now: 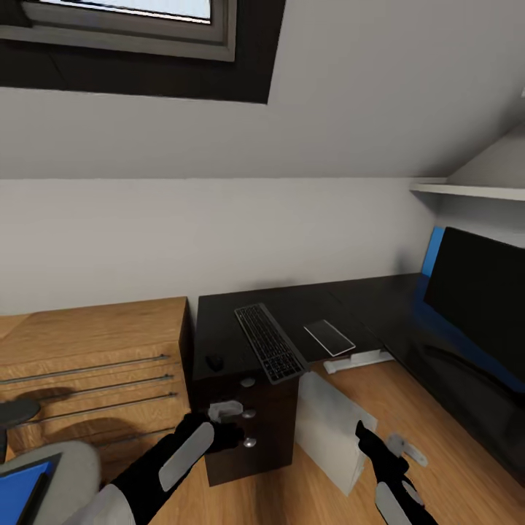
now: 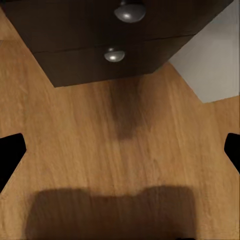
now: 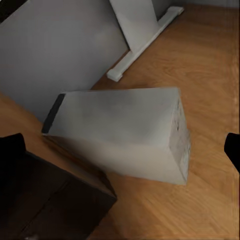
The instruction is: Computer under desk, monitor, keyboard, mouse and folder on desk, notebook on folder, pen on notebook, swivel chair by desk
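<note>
**A:** Arm pose, head view?

**B:** Both arms are reaching forward and low. The left gripper (image 1: 227, 417) is hanging in front of the dark drawer unit (image 1: 251, 430), near its round knobs (image 1: 249, 413). The right gripper (image 1: 390, 445) is hovering over the wooden floor (image 1: 437, 437), just right of the white computer tower (image 1: 332, 430).

**A:** Jaw state?

**B:** In each wrist view the black fingertips (image 2: 11, 155) are sitting at opposite edges of the frame, so both grippers are standing wide, holding nothing. The right wrist view is looking down on the computer tower (image 3: 125, 132) lying beside a white desk foot (image 3: 145, 42).

**A:** Desk surface?

**B:** The black desk (image 1: 350, 299) is running along the far wall and turning down the right side. The keyboard (image 1: 269, 343) is lying angled on its left part, near end overhanging the edge. The mouse (image 1: 214, 362) is sitting left of it, apart. A dark tablet-like slab (image 1: 329, 337) is lying right of the keyboard. The monitor (image 1: 477, 292) is standing at right.

**A:** Room?

**B:** A wooden dresser (image 1: 95, 357) is standing left of the desk; a skylight (image 1: 131, 22) is showing in the sloped ceiling; a white shelf (image 1: 467, 191) is hanging at far right.
</note>
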